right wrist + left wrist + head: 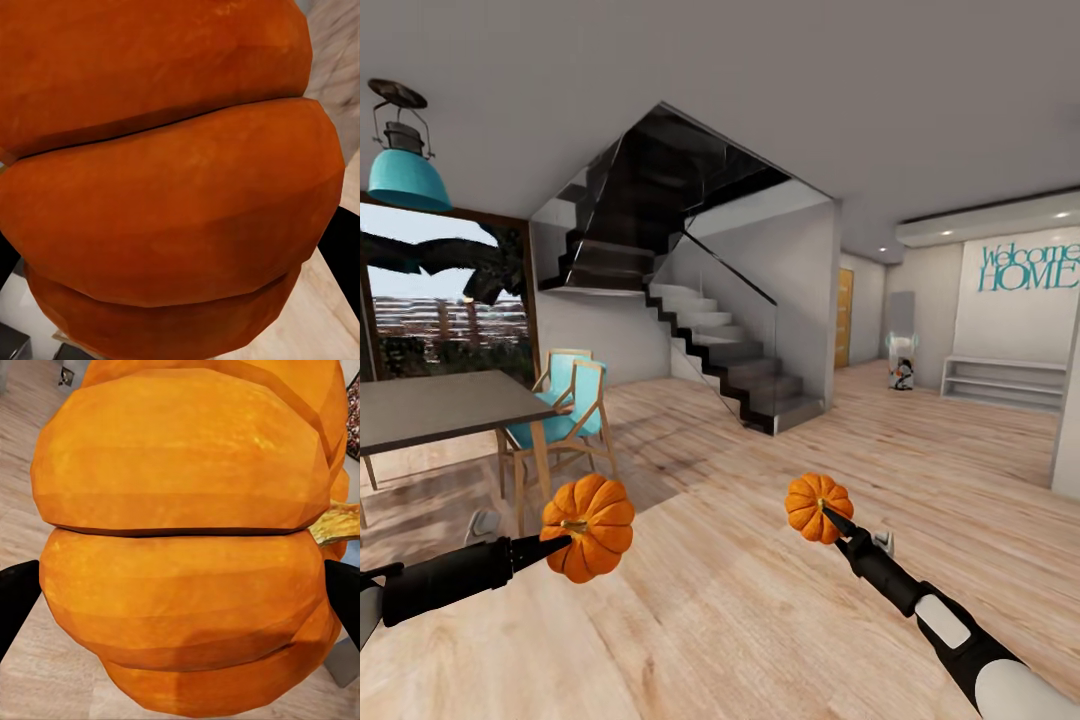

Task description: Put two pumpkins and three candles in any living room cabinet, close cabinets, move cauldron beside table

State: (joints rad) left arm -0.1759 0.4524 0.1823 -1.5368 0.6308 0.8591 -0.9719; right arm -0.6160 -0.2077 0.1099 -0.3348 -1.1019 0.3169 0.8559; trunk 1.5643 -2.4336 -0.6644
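A wide wooden floor (pixel 760 600) runs to a dark staircase (pixel 700 330), with a tabletop (pixel 430 405) and blue chairs (pixel 565 405) by the window. The left hand (pixel 560 542) is clamped on one pumpkin (pixel 592 528), the right hand (pixel 830 520) on the other pumpkin (pixel 816 506), both held above the floor.

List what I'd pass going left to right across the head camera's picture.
Blue lamp → grey table → blue chairs → left pumpkin → staircase → right pumpkin → white shelf.
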